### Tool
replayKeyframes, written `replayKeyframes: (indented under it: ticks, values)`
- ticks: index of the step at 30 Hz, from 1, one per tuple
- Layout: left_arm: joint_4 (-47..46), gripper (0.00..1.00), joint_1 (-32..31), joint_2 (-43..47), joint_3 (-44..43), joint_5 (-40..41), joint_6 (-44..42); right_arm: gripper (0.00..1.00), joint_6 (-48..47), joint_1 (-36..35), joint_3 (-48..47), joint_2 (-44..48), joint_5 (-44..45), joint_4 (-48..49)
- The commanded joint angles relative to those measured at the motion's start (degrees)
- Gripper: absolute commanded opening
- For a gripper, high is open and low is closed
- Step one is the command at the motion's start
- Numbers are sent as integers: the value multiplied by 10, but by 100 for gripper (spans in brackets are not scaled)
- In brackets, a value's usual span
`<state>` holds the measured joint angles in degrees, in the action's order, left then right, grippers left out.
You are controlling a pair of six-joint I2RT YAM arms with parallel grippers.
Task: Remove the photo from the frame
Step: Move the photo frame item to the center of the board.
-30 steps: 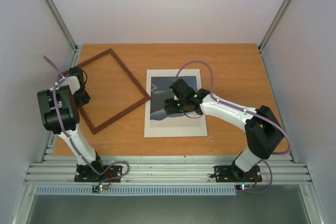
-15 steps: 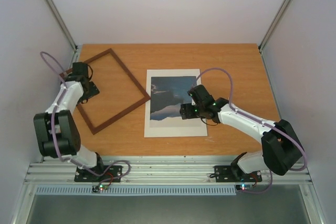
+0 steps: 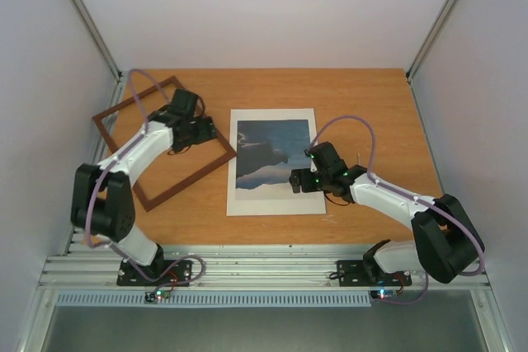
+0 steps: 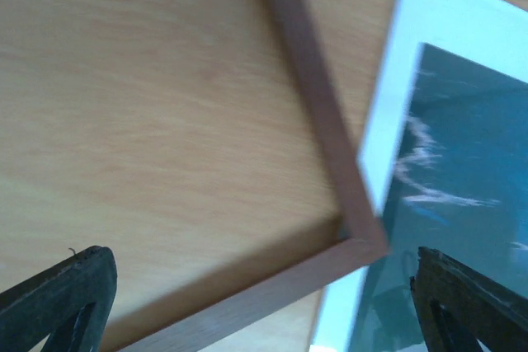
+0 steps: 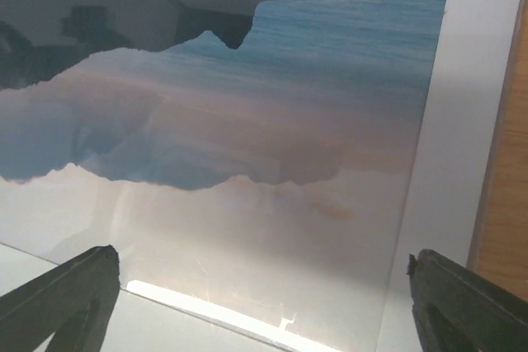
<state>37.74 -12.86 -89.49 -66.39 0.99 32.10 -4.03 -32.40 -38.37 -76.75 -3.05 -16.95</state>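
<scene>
The right gripper (image 3: 297,180) hangs low with its jaws spread wide and nothing between them. The photo (image 3: 266,154) lies directly beneath it on the mat (image 3: 272,204), outside the frame (image 3: 177,185). Farther back, the left gripper (image 3: 210,132), also spread and empty, hovers over the frame's right corner, which meets the mat's edge just ahead of it.
</scene>
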Motion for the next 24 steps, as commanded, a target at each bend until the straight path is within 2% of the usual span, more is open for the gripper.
replayKeyframes:
  ticks: [1,6,13,24]
  values:
    - [-48,98,-58,-77,-87,-12,28,98,-5,2,6,17,26,27]
    - [-54,98,-85,-169,-174,-12,40,98,0,3,8,19,48,30]
    - [-28,99,-90,-285,-295,-23,35,99,0,2,5,15,62,28]
    - [-27,98,-91,-347,-298,-65,46,98,-1,2,2,8,74,24]
